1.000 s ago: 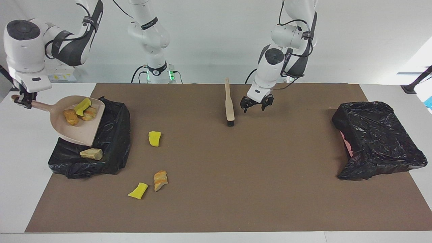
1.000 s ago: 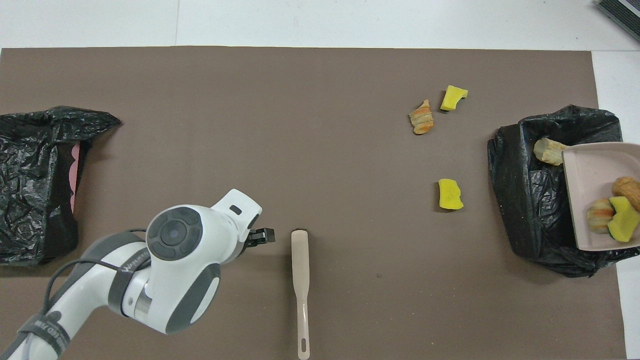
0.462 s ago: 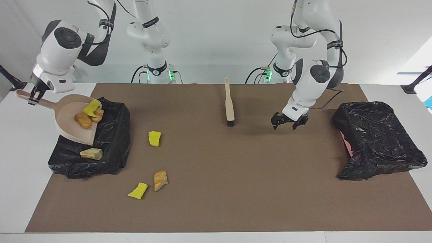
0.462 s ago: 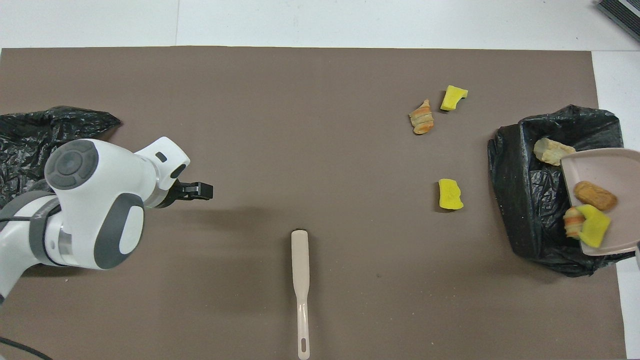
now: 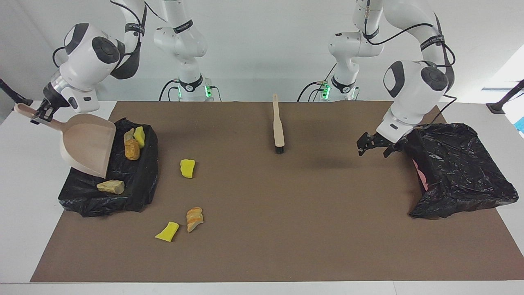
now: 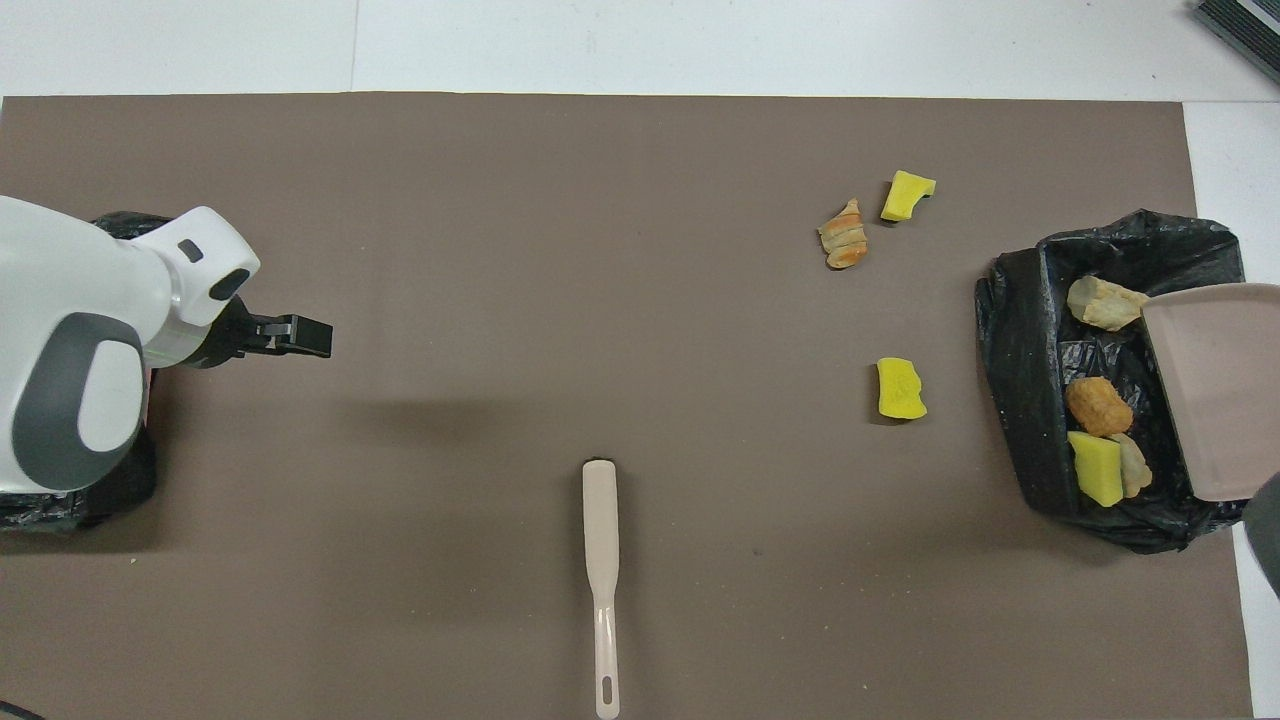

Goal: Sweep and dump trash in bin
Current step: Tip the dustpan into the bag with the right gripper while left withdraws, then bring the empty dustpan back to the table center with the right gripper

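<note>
My right gripper is shut on the handle of the beige dustpan, which tilts steeply, mouth down, over the black-lined bin at the right arm's end. The pan is bare. In this bin lies trash: a brown lump, a yellow chunk and a tan piece. On the mat beside it lie a yellow chunk, a bread lump and another yellow piece. My left gripper hangs open and holds nothing.
A beige brush lies on the brown mat at mid-table, bristle end away from the robots. A second black-lined bin stands at the left arm's end; the left gripper hovers just beside it.
The right gripper tipped the dustpan steeper and its three pieces slid into the bin. The left gripper swung from beside the brush toward the bin at its own end.
</note>
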Motion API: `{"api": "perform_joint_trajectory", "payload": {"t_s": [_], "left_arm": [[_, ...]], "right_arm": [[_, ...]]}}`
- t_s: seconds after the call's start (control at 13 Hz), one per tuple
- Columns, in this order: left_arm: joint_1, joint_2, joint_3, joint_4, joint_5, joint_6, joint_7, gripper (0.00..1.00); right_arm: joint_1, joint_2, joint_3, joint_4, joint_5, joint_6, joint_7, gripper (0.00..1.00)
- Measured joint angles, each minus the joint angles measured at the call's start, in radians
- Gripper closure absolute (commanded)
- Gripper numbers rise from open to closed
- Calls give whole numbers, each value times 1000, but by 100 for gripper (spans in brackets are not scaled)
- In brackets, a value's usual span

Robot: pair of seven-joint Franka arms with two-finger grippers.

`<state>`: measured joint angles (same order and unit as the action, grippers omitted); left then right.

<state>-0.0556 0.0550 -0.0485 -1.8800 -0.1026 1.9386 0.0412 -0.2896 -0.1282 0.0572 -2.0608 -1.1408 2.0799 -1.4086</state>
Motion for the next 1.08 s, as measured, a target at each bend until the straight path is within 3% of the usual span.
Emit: {"api": "perform_joint_trajectory", "payload": {"t_s": [0.23,0.46,1.08], "left_arm": [[10,-6,-1,118,0,-148,12,0],[11,-23,-1,163,0,-195,0,0],[21,-54,0,168,17,-213,-12,0]], "right_arm": [[9,-11,5,47,-4,-67,0,100],[10,-12,55,99,22,-113,0,100],[40,49,198,204,386,-145,218,100]]}}
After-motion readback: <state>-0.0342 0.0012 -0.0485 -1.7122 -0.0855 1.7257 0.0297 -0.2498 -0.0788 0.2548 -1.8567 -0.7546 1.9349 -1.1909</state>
